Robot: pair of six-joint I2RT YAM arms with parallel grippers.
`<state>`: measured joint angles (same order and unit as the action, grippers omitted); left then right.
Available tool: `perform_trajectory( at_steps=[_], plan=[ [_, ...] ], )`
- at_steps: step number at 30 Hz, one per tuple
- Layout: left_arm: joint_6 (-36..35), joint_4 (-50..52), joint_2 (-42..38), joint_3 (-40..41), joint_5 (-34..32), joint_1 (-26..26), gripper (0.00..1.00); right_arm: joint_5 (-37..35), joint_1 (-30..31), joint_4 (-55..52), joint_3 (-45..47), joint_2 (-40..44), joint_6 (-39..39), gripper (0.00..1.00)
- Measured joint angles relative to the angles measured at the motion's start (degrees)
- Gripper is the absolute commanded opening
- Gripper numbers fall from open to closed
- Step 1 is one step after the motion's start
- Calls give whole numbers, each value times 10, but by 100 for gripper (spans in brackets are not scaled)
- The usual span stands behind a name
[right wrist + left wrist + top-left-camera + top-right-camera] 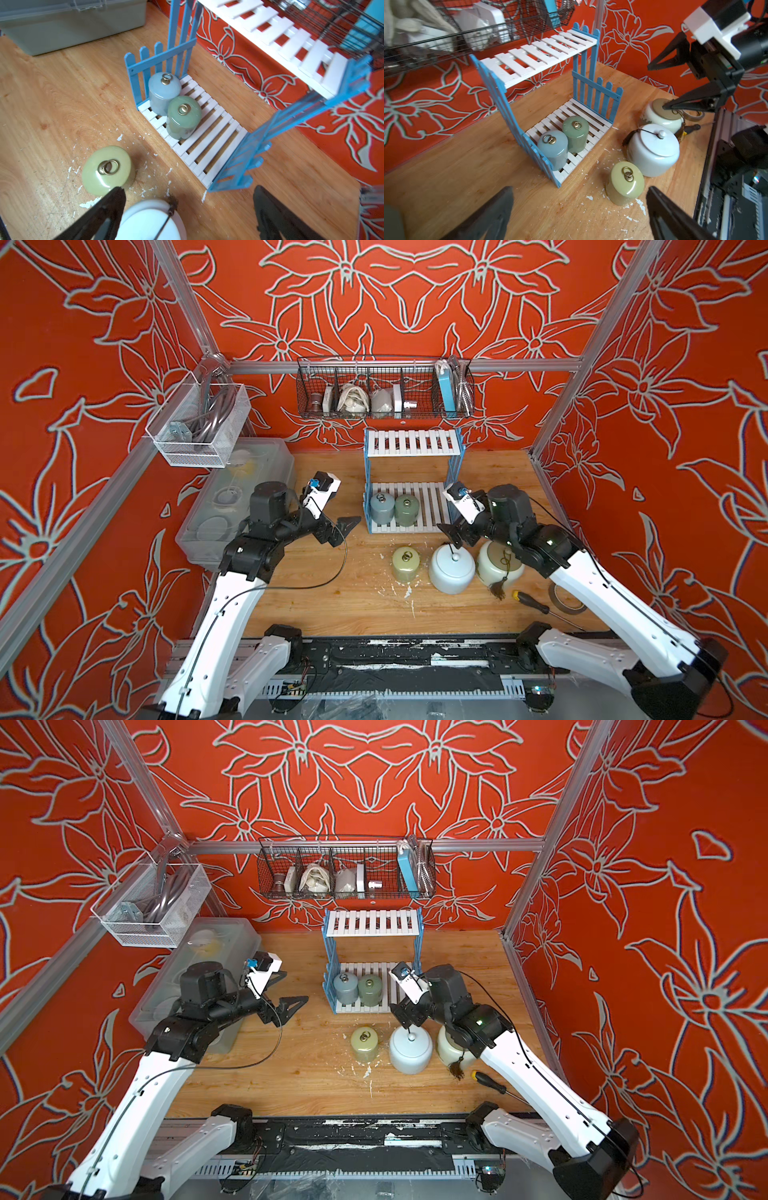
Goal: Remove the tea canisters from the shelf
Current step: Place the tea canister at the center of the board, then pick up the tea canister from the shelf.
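**Shelf** [432, 506]: two tiers of white slats with blue picket sides. It stands upright at the back of the wooden table [332, 610], below the black wire basket [384, 389] on the wall.

**Grey-blue jar** [382, 508]: upright on the shelf's lower board at its left end, close to the picket side, ring lid on.

**Green jar** [406, 509]: upright on the same board, just beside the grey-blue jar.

**Olive jar** [405, 564]: upright on the table in front of the shelf, ring lid on.

**White jar** [451, 570]: large, with a knob lid and a dark cord across it. It sits on the table just right of the olive jar.

**Cream jar** [496, 568]: large, with a brown tassel. It sits on the table just beside the white jar, partly hidden under the right arm.

**Left gripper** [343, 531]: jaws spread wide, holding nothing. It hangs above the table left of the shelf, near the clear plastic box [237, 497].

**Right gripper** [449, 536]: jaws spread wide, nothing between them. It hangs above the white and cream jars, by the shelf's right front corner. In the left wrist view one fingertip lines up with the cream jar's lid, but contact cannot be told.

**Screwdriver** [532, 603]: yellow-and-black handle, lying on the table right of the tassel.

**Tape roll** [565, 599]: beside the screwdriver.

**White flakes** [407, 593]: scattered on the table around the olive jar.
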<state>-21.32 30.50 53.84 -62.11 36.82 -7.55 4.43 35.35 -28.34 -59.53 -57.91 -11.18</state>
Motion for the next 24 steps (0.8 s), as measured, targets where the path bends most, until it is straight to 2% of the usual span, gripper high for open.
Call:
perform_trajectory(
  at_steps=[7,14,24],
  plan=[
    [-132,89,117,-101,16,-36,99,-30,-61,-1,77,94,12,99],
    [-243,144,180,-147,-22,-104,99,-63,-90,4,153,178,22,99],
    [-332,197,283,-230,-78,-151,99,-131,-93,46,244,277,31,99]
  ],
)
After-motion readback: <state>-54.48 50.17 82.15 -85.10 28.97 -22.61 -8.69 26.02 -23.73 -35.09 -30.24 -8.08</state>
